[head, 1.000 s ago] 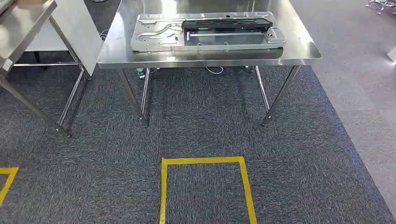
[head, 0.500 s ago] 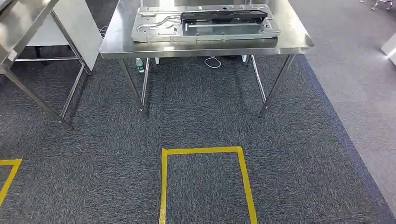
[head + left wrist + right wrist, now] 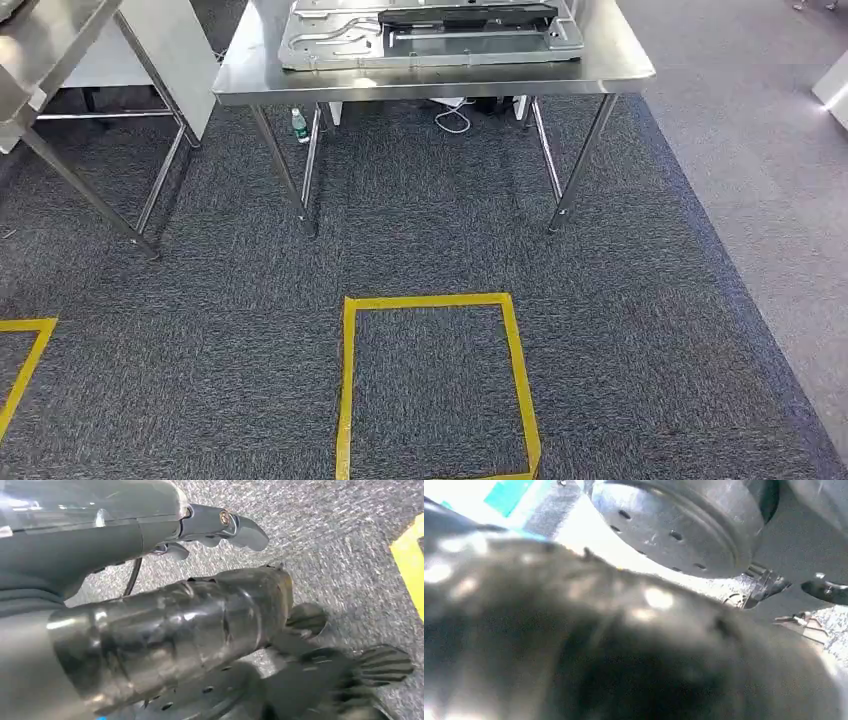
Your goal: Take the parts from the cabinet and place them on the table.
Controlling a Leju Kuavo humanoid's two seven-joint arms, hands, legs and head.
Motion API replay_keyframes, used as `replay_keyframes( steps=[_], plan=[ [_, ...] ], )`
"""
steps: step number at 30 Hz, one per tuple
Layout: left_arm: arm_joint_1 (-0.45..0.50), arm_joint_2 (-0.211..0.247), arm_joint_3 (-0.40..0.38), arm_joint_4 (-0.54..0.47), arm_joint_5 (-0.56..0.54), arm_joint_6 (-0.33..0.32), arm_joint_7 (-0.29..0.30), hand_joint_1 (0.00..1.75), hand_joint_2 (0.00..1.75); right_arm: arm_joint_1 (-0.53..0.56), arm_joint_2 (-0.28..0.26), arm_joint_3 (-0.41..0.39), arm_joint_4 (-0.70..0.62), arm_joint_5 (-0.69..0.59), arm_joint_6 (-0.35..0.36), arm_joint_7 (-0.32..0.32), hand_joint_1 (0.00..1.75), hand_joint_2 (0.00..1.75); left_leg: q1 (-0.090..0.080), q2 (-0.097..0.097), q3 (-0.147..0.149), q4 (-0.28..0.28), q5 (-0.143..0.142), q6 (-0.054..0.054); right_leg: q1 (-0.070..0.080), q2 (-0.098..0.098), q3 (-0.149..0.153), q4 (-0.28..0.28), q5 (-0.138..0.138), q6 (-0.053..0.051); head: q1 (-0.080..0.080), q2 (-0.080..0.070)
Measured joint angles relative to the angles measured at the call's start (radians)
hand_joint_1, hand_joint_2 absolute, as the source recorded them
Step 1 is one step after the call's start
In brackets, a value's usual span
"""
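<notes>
Partly done: parts on the table, both arms hanging

Nearest, the left wrist view looks down at grey carpet (image 3: 350,510) with a strip of yellow tape (image 3: 410,565) at its edge. The left hand (image 3: 200,530) hangs over this floor with its thumb (image 3: 240,527) stretched out and nothing seen in it. Its other fingers are mostly hidden, so whether it is spread or closed cannot be told. In the right wrist view, close blur covers the lower and left part. A dark tip at the edge may belong to the right hand (image 3: 826,589), and its state cannot be told either.

Farther out, the head view shows a tape square (image 3: 435,385) on the carpet just ahead, and a second tape corner (image 3: 25,355) to the left. Beyond them stands the table (image 3: 620,72), and on its top lies a flat metal plate (image 3: 330,40) with a black part (image 3: 465,15) resting on it. A bottle (image 3: 297,125) and a cable (image 3: 455,118) lie beneath the table, and a second stand (image 3: 50,50) is at far left.

Judged from this, at least one delivery is complete. How many parts are left in the cabinet cannot be judged. The head view gives the table and its load, and the left wrist view adds the hanging hand, seemingly free for a next fetch
</notes>
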Motion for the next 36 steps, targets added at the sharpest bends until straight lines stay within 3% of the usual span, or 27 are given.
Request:
replay_keyframes(
  steps=[3, 4, 6, 7, 8, 9, 10, 12, 13, 14, 15, 18, 19, 21, 22, 23, 24, 25, 26, 27, 28, 30, 31, 33, 34, 35, 36],
  plan=[
    [0.001, 0.000, 0.011, 0.000, -0.003, -0.001, 0.000, 0.00, 0.00, -0.001, 0.000, -0.008, 0.015, 0.000, 0.000, 0.000, 0.00, 0.00, -0.007, 0.000, -0.023, -0.004, 0.028, 0.005, -0.005, 0.000, -0.004, -0.019, 0.042, 0.018, 0.000, 0.000],
    [0.000, -0.001, 0.015, 0.000, -0.004, -0.001, 0.000, 0.00, 0.00, -0.005, -0.002, -0.012, 0.023, 0.000, 0.000, 0.000, 0.00, 0.00, 0.003, 0.013, -0.029, -0.012, 0.047, 0.009, -0.005, 0.006, -0.016, -0.004, 0.014, 0.020, 0.000, 0.000],
    [0.000, -0.001, 0.019, 0.000, -0.009, -0.002, 0.000, 0.00, 0.00, -0.006, -0.002, -0.015, 0.025, 0.000, 0.000, 0.000, 0.00, 0.00, 0.002, 0.013, -0.063, -0.010, 0.072, 0.031, -0.006, 0.007, -0.036, 0.083, -0.123, 0.027, 0.000, 0.000],
    [0.000, -0.001, 0.022, 0.000, -0.010, -0.002, 0.000, 0.00, 0.00, -0.006, -0.001, -0.016, 0.029, 0.001, 0.000, 0.000, 0.00, 0.00, 0.002, 0.013, -0.080, -0.006, 0.084, 0.030, -0.009, 0.007, -0.045, 0.157, -0.186, 0.031, 0.000, 0.000],
    [0.000, -0.001, 0.023, 0.000, -0.010, -0.002, 0.000, 0.00, 0.00, -0.005, -0.001, -0.016, 0.031, 0.001, 0.000, 0.000, 0.00, 0.00, 0.001, 0.013, -0.099, -0.002, 0.097, 0.029, -0.012, 0.007, -0.052, 0.233, -0.218, 0.035, -0.001, 0.000],
    [0.000, -0.001, 0.024, 0.000, -0.010, -0.002, -0.001, 0.00, 0.00, -0.006, -0.001, -0.017, 0.033, 0.001, 0.000, 0.000, 0.00, 0.00, 0.002, 0.015, -0.122, 0.007, 0.109, 0.027, -0.016, 0.006, -0.053, 0.289, -0.208, 0.039, 0.000, 0.000],
    [0.000, -0.001, 0.024, 0.000, -0.010, -0.002, -0.001, 0.00, 0.00, -0.007, -0.001, -0.018, 0.034, 0.002, 0.000, 0.000, 0.00, 0.00, 0.002, 0.017, -0.144, 0.018, 0.119, 0.024, -0.022, 0.005, -0.039, 0.307, -0.167, 0.044, 0.000, 0.000],
    [0.000, -0.001, 0.024, 0.000, -0.011, -0.002, -0.001, 0.00, 0.00, -0.010, -0.001, -0.022, 0.036, 0.002, 0.000, -0.003, 0.00, 0.00, 0.006, 0.018, -0.198, 0.047, 0.134, 0.016, -0.032, 0.005, 0.038, 0.239, -0.090, 0.051, 0.000, 0.000],
    [0.000, -0.001, 0.024, 0.000, -0.011, -0.003, -0.001, 0.00, 0.00, -0.012, -0.001, -0.023, 0.037, 0.003, 0.000, -0.005, 0.00, 0.00, 0.007, 0.017, -0.223, 0.068, 0.138, 0.011, -0.036, 0.005, 0.112, 0.151, -0.098, 0.054, -0.001, 0.000],
    [0.002, 0.000, 0.024, 0.000, -0.011, -0.003, -0.001, 0.00, 0.00, -0.014, -0.001, -0.024, 0.037, 0.005, 0.000, -0.009, 0.00, 0.00, 0.003, 0.017, -0.241, 0.086, 0.140, 0.006, -0.033, 0.005, 0.201, 0.047, -0.141, 0.053, 0.001, 0.000],
    [0.003, 0.000, 0.025, 0.000, -0.012, -0.003, -0.001, 0.00, 0.00, -0.016, -0.002, -0.027, 0.039, 0.007, 0.000, -0.013, 0.00, 0.00, 0.004, 0.017, -0.251, 0.102, 0.142, 0.001, -0.030, 0.007, 0.240, -0.033, -0.186, 0.044, -0.003, 0.000],
    [0.003, 0.000, 0.026, 0.000, -0.014, -0.004, -0.001, 0.00, 0.00, -0.016, -0.002, -0.034, 0.049, 0.014, 0.000, -0.019, 0.00, 0.00, 0.009, 0.017, -0.264, 0.105, 0.172, -0.021, -0.020, 0.005, 0.212, -0.025, -0.175, 0.023, -0.001, 0.000],
    [0.003, 0.000, 0.026, 0.000, -0.014, -0.004, -0.001, 0.00, 0.00, -0.017, -0.001, -0.036, 0.056, 0.015, 0.001, -0.021, 0.00, 0.00, 0.011, 0.012, -0.272, 0.112, 0.162, -0.027, -0.029, -0.002, 0.199, -0.032, -0.160, 0.008, -0.001, 0.000],
    [0.004, -0.002, 0.026, 0.000, -0.018, -0.008, -0.001, 0.00, 0.00, -0.022, -0.001, -0.038, 0.058, 0.019, 0.001, -0.027, 0.00, 0.00, 0.017, 0.005, -0.300, 0.181, 0.052, -0.035, -0.025, -0.006, 0.172, -0.032, -0.139, -0.010, -0.003, 0.000],
    [0.006, -0.002, 0.026, 0.000, -0.019, -0.008, 0.001, 0.00, 0.00, -0.022, -0.001, -0.039, 0.060, 0.022, 0.001, -0.031, 0.00, 0.00, 0.019, 0.005, -0.317, 0.247, -0.008, -0.039, -0.022, -0.005, 0.157, -0.032, -0.131, -0.012, -0.003, 0.000],
    [0.006, -0.002, 0.026, 0.000, -0.020, -0.010, 0.000, 0.00, 0.00, -0.022, -0.001, -0.039, 0.063, 0.025, 0.001, -0.034, 0.00, 0.00, 0.020, 0.004, -0.328, 0.313, -0.043, -0.042, -0.020, -0.006, 0.143, -0.032, -0.119, -0.012, -0.003, 0.000],
    [0.005, -0.002, 0.027, 0.000, -0.020, -0.013, -0.003, 0.00, 0.00, -0.022, -0.002, -0.042, 0.066, 0.029, 0.001, -0.037, 0.00, 0.00, 0.022, 0.004, -0.337, 0.377, -0.044, -0.044, -0.017, -0.007, 0.126, -0.031, -0.106, -0.012, -0.003, 0.000],
    [0.005, -0.002, 0.029, 0.000, -0.020, -0.015, -0.005, 0.00, 0.00, -0.022, -0.002, -0.044, 0.069, 0.032, 0.001, -0.039, 0.00, 0.00, 0.024, 0.004, -0.336, 0.415, -0.002, -0.045, -0.015, -0.008, 0.110, -0.030, -0.094, -0.010, -0.003, 0.000],
    [0.005, -0.002, 0.031, 0.000, -0.020, -0.018, -0.007, 0.00, 0.00, -0.023, -0.002, -0.046, 0.072, 0.032, 0.001, -0.042, 0.00, 0.00, 0.025, 0.004, -0.318, 0.414, 0.056, -0.046, -0.015, -0.009, 0.093, -0.028, -0.082, -0.008, -0.003, 0.000],
    [0.005, -0.002, 0.031, 0.000, -0.020, -0.018, -0.007, 0.00, 0.00, -0.023, -0.001, -0.048, 0.074, 0.033, 0.002, -0.043, 0.00, 0.00, 0.026, 0.004, -0.281, 0.375, 0.102, -0.046, -0.015, -0.009, 0.075, -0.025, -0.071, -0.004, -0.003, 0.000],
    [0.005, -0.002, 0.031, 0.000, -0.020, -0.018, -0.007, 0.00, 0.00, -0.023, -0.001, -0.051, 0.077, 0.034, 0.002, -0.044, 0.00, 0.00, 0.027, 0.004, -0.225, 0.302, 0.114, -0.044, -0.017, -0.007, 0.066, -0.022, -0.062, 0.000, -0.003, 0.000],
    [0.002, 0.000, 0.031, 0.000, -0.020, -0.018, -0.009, 0.00, 0.00, -0.024, -0.001, -0.056, 0.079, 0.036, 0.002, -0.047, 0.00, 0.00, 0.022, 0.001, -0.057, 0.064, 0.042, -0.038, -0.014, -0.008, 0.054, -0.006, -0.050, 0.012, -0.003, 0.000],
    [0.000, 0.000, 0.034, 0.000, -0.020, -0.018, -0.010, 0.00, 0.00, -0.023, -0.001, -0.058, 0.082, 0.038, 0.005, -0.049, 0.00, 0.00, 0.021, 0.000, -0.045, 0.026, 0.013, -0.029, -0.014, -0.008, 0.049, -0.004, -0.043, 0.020, -0.003, 0.000],
    [0.000, 0.000, 0.041, 0.000, -0.021, -0.019, -0.010, 0.00, 0.00, -0.028, -0.001, -0.060, 0.088, 0.043, 0.011, -0.050, 0.00, 0.00, 0.016, 0.000, -0.055, 0.034, 0.017, -0.022, -0.016, -0.008, 0.045, -0.005, -0.029, 0.032, -0.003, 0.000],
    [0.004, 0.000, 0.045, 0.000, -0.021, -0.019, -0.010, 0.00, 0.00, -0.028, -0.001, -0.061, 0.090, 0.044, 0.013, -0.051, 0.00, 0.00, 0.019, 0.002, -0.056, 0.028, 0.026, -0.010, -0.015, -0.006, 0.044, -0.004, -0.026, 0.038, -0.003, 0.000],
    [0.006, -0.001, 0.047, 0.000, -0.021, -0.019, -0.010, 0.00, 0.00, -0.029, -0.002, -0.061, 0.092, 0.044, 0.014, -0.051, 0.00, 0.00, 0.021, 0.008, -0.058, 0.026, 0.033, -0.001, -0.023, -0.003, 0.037, 0.017, -0.049, 0.039, -0.003, 0.000],
    [0.006, -0.001, 0.048, 0.000, -0.021, -0.020, -0.010, 0.00, 0.00, -0.029, -0.002, -0.061, 0.093, 0.045, 0.015, -0.051, 0.00, 0.00, 0.019, 0.008, -0.065, 0.028, 0.037, 0.006, -0.021, -0.002, 0.019, 0.063, -0.091, 0.039, -0.001, 0.000]
  ],
)
